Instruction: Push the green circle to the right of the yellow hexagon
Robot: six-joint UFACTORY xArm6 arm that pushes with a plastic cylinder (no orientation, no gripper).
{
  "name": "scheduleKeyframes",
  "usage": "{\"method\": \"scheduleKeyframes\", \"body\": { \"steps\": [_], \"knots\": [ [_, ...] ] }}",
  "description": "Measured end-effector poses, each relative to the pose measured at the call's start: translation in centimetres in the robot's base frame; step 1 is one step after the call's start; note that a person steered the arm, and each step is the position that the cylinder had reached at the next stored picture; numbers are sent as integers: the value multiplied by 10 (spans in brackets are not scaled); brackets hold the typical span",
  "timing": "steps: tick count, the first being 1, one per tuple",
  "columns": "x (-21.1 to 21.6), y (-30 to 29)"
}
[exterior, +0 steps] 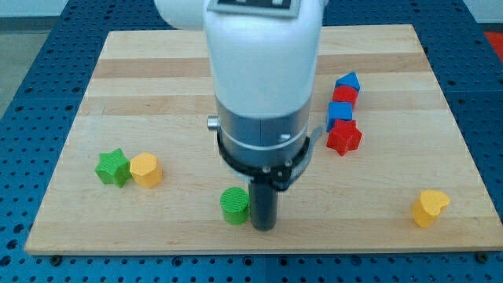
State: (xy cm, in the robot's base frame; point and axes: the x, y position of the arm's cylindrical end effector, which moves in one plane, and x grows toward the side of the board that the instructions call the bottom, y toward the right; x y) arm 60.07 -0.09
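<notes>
The green circle (235, 205) sits near the view's bottom, a little left of centre. My tip (263, 227) is right beside it on its right, touching or nearly touching. The yellow hexagon (146, 170) lies at the view's left, with a green star (112, 167) touching its left side. The green circle is to the right of and lower than the hexagon, with a gap between them.
The white and grey arm body (262, 79) hides the board's middle. A blue triangle-like block (347, 82), a red block (344, 96), a blue cube (339, 113) and a red star (343, 137) cluster at the right. A yellow heart (430, 207) lies bottom right.
</notes>
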Motion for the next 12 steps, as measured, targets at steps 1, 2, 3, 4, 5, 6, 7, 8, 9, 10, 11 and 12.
{"method": "scheduleKeyframes", "body": {
  "steps": [1, 2, 3, 4, 5, 6, 7, 8, 9, 10, 11, 12],
  "knots": [
    [6, -22],
    [-19, -52],
    [-44, -77],
    [-40, -85],
    [-39, -63],
    [-46, -33],
    [-63, -9],
    [-84, -9],
    [-85, -34],
    [-83, -59],
    [-70, -46],
    [-48, -37]
  ]
}}
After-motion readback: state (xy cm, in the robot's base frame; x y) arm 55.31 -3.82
